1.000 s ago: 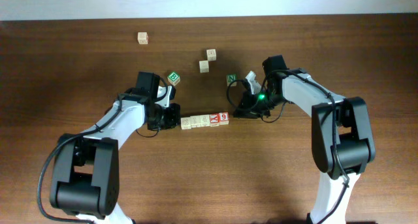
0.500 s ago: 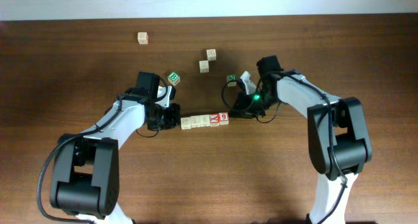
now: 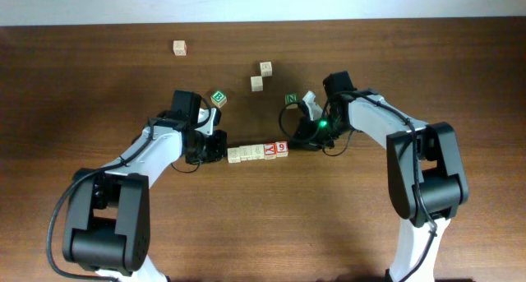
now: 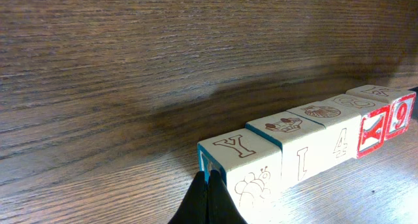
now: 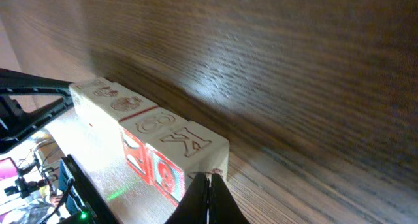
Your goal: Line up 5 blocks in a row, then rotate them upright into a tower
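Five blocks (image 3: pixel 257 151) in a row mid-bench (image 3: pixel 345 224), with the left pincer (image 4: pixel 209 199) and right pincer (image 5: pixel 210 199) both shut at its ends.

The cubes sit touching in one straight line. The left pincer, closed on nothing, has its tip against the end cube, which shows an outlined Y on top, a blue edge and a bee on its side. The next side faces read 1 and 4, then comes a red letter face and a red 9. The right pincer, also closed and empty, sits at the far end by a cube topped with K. A green B cube (image 3: pixel 218 98) and a green N cube (image 3: pixel 291 99) lie apart behind the row.
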`<action>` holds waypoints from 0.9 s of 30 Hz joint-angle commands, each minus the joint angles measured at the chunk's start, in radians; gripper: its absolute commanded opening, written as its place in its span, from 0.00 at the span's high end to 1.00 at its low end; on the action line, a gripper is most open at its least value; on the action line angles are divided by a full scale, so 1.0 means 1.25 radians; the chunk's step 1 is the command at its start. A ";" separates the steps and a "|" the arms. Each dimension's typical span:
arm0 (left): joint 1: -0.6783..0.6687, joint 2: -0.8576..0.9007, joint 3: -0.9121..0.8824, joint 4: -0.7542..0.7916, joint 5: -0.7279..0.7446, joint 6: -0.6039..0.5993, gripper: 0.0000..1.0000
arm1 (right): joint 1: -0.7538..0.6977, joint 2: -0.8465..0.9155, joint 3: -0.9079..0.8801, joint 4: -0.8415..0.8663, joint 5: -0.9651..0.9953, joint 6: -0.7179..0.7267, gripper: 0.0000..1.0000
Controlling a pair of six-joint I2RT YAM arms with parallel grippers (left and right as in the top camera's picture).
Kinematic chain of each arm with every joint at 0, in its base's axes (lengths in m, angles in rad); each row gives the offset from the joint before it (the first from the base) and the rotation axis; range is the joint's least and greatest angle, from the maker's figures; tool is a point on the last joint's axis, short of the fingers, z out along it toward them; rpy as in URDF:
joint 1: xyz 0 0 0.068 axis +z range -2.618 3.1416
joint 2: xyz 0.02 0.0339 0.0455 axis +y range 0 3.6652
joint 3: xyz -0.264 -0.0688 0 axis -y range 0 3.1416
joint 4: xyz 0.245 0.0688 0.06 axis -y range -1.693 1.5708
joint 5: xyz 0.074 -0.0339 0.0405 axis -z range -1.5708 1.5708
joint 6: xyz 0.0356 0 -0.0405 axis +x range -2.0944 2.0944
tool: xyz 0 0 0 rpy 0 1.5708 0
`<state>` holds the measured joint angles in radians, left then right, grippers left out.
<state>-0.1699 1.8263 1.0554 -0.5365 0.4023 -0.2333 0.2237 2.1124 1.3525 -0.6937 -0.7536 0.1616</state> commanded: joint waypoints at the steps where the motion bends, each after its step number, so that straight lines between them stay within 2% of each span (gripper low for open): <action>1: -0.003 0.006 -0.006 0.001 -0.002 -0.010 1.00 | 0.005 0.005 -0.010 0.005 0.002 0.003 0.96; 27: -0.003 0.006 -0.006 0.002 -0.002 -0.010 1.00 | 0.036 0.004 -0.010 0.054 -0.170 0.003 0.96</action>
<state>-0.1631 1.8263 1.0554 -0.5377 0.3470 -0.2333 0.2375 2.1124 1.3476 -0.6407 -0.8482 0.1616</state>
